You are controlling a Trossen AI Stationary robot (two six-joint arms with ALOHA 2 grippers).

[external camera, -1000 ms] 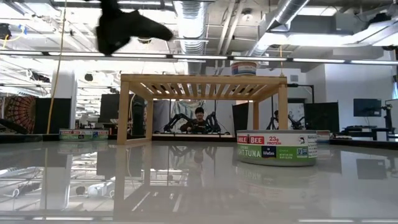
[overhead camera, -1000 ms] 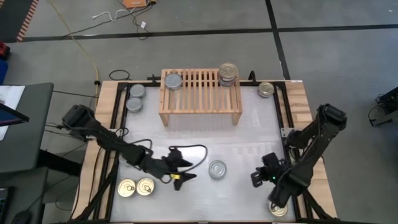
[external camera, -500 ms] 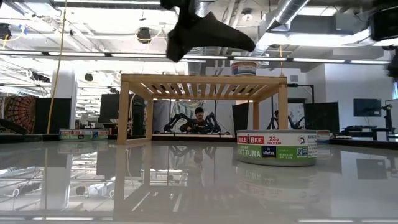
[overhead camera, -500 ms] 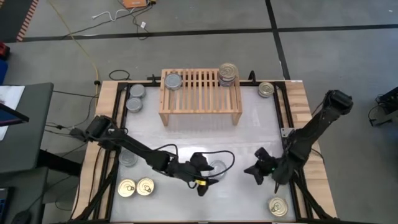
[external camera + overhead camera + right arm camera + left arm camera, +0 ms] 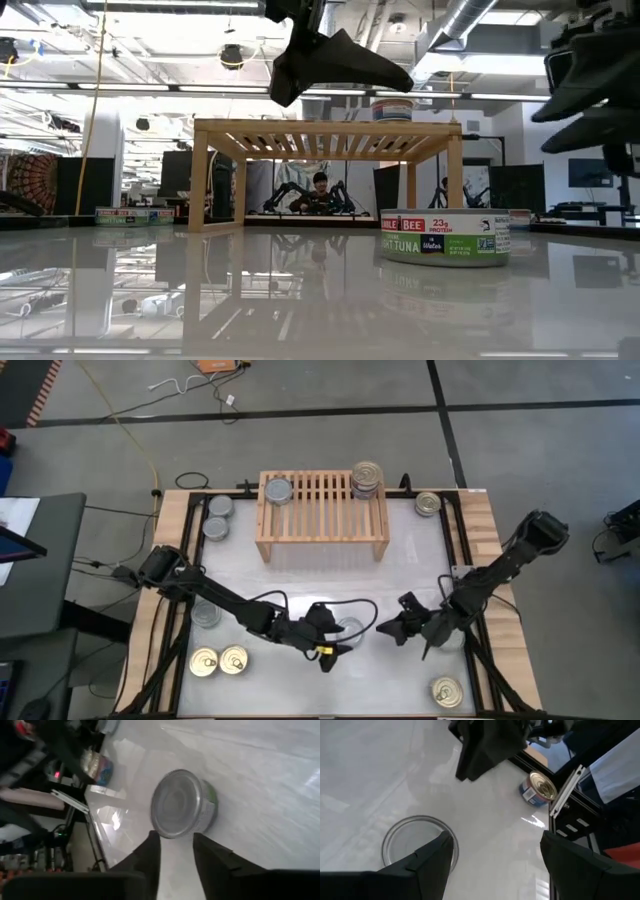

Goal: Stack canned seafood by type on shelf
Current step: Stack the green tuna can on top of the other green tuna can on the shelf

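A silver-topped tuna can (image 5: 350,630) (image 5: 445,236) stands alone on the white table, near the middle of the front. My left gripper (image 5: 333,638) (image 5: 495,865) hovers open just left of it and above table height, with the can (image 5: 415,851) beside one finger. My right gripper (image 5: 392,624) (image 5: 175,855) is open to the can's right and points at the can (image 5: 182,802). The wooden shelf (image 5: 322,510) stands at the far middle. It carries one silver can (image 5: 279,491) at its left end and a gold-topped stack (image 5: 367,478) at its right end.
Two silver cans (image 5: 217,517) sit left of the shelf and a gold one (image 5: 428,504) sits to its right. Two gold cans (image 5: 219,661) stand at the near left and another (image 5: 447,692) at the near right. A silver can (image 5: 205,615) lies under my left arm.
My left gripper has swept toward the table's right edge, up to the lone silver can, and then held still. My right gripper has moved from the near right toward the same can, uncovering the gold can at the near right corner.
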